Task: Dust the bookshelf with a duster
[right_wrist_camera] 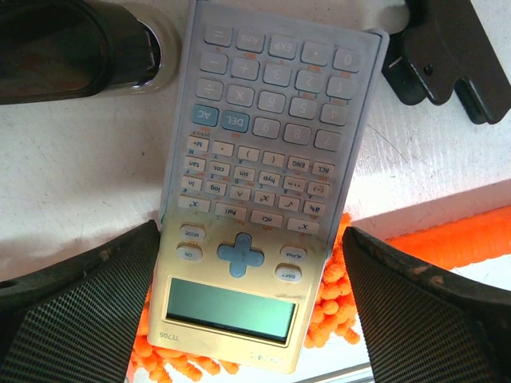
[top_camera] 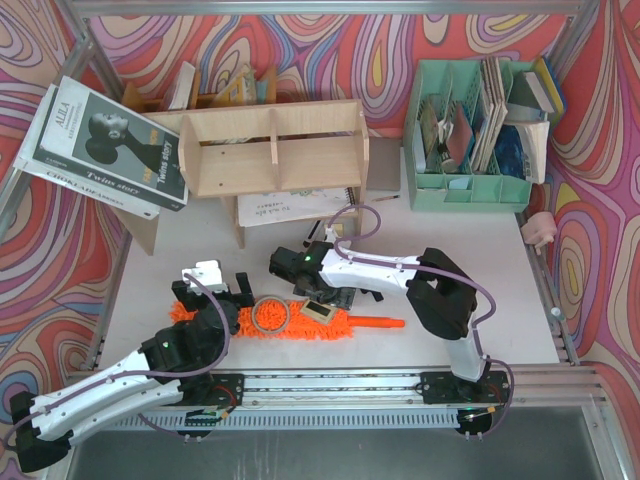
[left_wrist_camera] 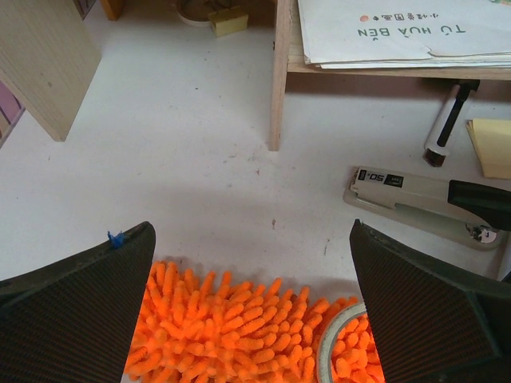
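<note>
**Top external view: the duster (top_camera: 310, 322) lies on the table (top_camera: 500, 240), in front of the bookshelf (top_camera: 270, 150)**

The table is white and matt. In the left wrist view it has small dark marks and scratches. The walls (top_camera: 400, 50) around it are covered with a swirling pattern in red, orange, pink and yellow, and a metal frame (top_camera: 300, 6) runs along the top.

The bookshelf stands at the back, a little left of the middle. A magazine (top_camera: 105, 145) leans against its left side, and a white pad (left_wrist_camera: 399, 32) lies on its lower tier. A mint-green organiser (top_camera: 465, 130) stands at the back right.

The duster lies flat near the front edge, well apart from the bookshelf, with its thin handle pointing to the right. A tape roll (top_camera: 270, 315) and a calculator (right_wrist_camera: 255, 199) rest on the fluffy part. A stapler (left_wrist_camera: 423, 199) lies on the table just behind it.

The left gripper (left_wrist_camera: 251, 231) is over the left end of the duster. Its jaws are spread wide and hold nothing. The right gripper (right_wrist_camera: 249, 235) is over the calculator. Its jaws are also apart, one on each side of the calculator, and orange fibres show in the gap on one side, so it is not clamped.
</note>
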{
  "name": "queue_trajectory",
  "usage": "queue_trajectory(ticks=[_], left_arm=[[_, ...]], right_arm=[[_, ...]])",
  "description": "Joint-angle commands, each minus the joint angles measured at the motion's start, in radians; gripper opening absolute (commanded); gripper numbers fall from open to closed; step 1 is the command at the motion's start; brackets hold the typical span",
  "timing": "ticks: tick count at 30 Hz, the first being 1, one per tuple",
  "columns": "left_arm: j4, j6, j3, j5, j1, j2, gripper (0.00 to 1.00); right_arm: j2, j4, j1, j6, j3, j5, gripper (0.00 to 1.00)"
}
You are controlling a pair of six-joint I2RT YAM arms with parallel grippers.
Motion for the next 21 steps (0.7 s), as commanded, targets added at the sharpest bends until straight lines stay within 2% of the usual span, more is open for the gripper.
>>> queue_trajectory(ticks=[1,7,21], left_arm=[[0.02,0.015,-0.021,0.015,-0.001,0.001,0.98],[0.02,0.015,-0.021,0.015,-0.001,0.006,0.98],[0.05,0.018,-0.018,0.018,-0.001,0.025,0.98]], right_arm=[[0.014,-0.021,0.005,0.006,0.013,0.047,0.83],[0.006,-0.026,0.005,0.026,0.003,0.061,0.76],[-0.035,-0.039,-0.027,0.101,-0.06,0.099,0.75]])
